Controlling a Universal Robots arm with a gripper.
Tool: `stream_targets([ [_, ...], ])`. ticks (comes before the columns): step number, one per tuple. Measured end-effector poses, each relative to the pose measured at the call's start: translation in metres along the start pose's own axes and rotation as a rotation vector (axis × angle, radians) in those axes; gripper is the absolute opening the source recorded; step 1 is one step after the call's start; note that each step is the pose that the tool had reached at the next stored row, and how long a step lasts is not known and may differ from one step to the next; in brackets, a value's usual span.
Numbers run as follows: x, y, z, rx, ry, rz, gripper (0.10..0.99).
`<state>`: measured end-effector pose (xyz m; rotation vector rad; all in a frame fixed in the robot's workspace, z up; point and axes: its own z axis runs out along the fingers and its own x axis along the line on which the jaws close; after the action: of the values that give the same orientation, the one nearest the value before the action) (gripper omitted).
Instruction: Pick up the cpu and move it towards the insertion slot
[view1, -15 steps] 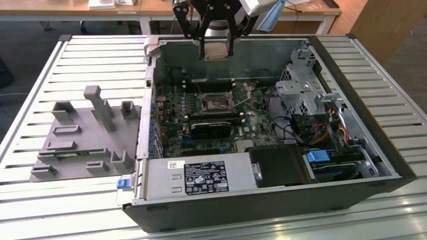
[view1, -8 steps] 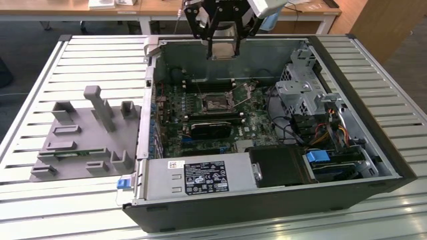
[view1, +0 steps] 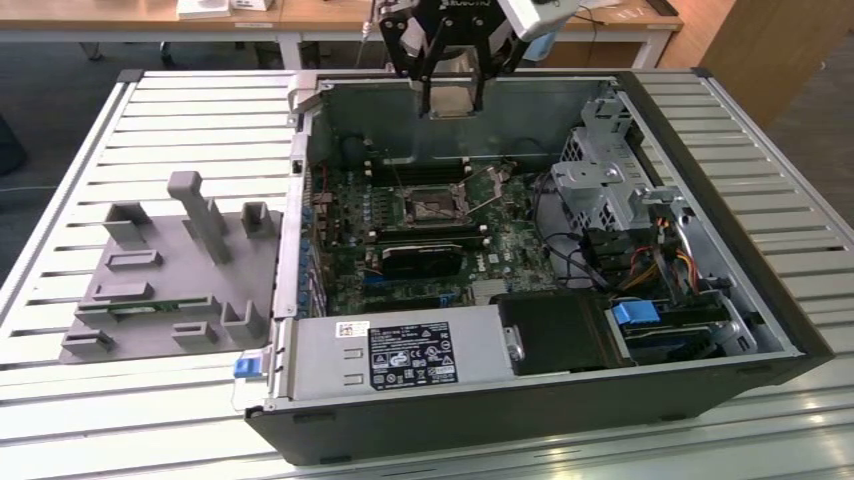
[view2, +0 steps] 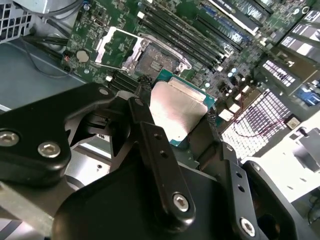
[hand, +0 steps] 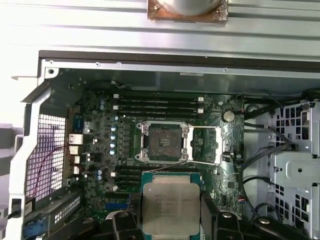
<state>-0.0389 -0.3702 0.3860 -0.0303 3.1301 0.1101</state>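
Open computer case lying on the slatted counter, toward its far edge. Above the motherboard, pincer clamped on the cpu by two opposite edges, held clear of the insertion slot. Likely light, stiff, fragile underneath; best gripped by edges only. Socket's open frame seen squarely in the first wrist view; height above board clearer in the exterior view.
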Motion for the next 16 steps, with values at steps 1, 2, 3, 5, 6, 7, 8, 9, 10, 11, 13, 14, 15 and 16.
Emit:
stream_targets([
  [1, -0.0008, 0.0013, 0.0013, 0.0, 0.0017, 0.0, 0.541],
  [2, -0.0015, 0.0027, 0.0025, 0.0, 0.0034, 0.0, 0.541],
  [3, -0.0021, 0.0043, 0.0036, 0.0, 0.0046, 0.0, 0.541],
  [5, -0.0029, 0.0081, 0.0055, 0.0, 0.0056, 0.0, 0.541],
  [6, -0.0031, 0.01, 0.0063, 0.0, 0.0059, 0.0, 0.541],
  [7, -0.0034, 0.012, 0.007, 0.0, 0.0061, 0.0, 0.541],
  [8, -0.0038, 0.014, 0.0078, 0.0, 0.0062, 0.0, 0.541],
  [9, -0.0044, 0.0162, 0.0087, 0.0, 0.0063, 0.0, 0.541],
  [10, -0.0049, 0.0185, 0.0095, 0.0, 0.0064, 0.0, 0.541],
  [11, -0.0053, 0.0208, 0.0103, 0.0, 0.0064, 0.0, 0.541],
  [13, -0.0057, 0.0251, 0.0115, 0.0, 0.0065, 0.0, 0.541],
  [14, -0.0058, 0.027, 0.0121, 0.0, 0.0065, 0.0, 0.541],
  [15, -0.006, 0.0288, 0.0128, 0.0, 0.0065, 0.0, 0.541],
  [16, -0.0061, 0.0305, 0.0136, 0.0, 0.0064, 0.0, 0.541],
])
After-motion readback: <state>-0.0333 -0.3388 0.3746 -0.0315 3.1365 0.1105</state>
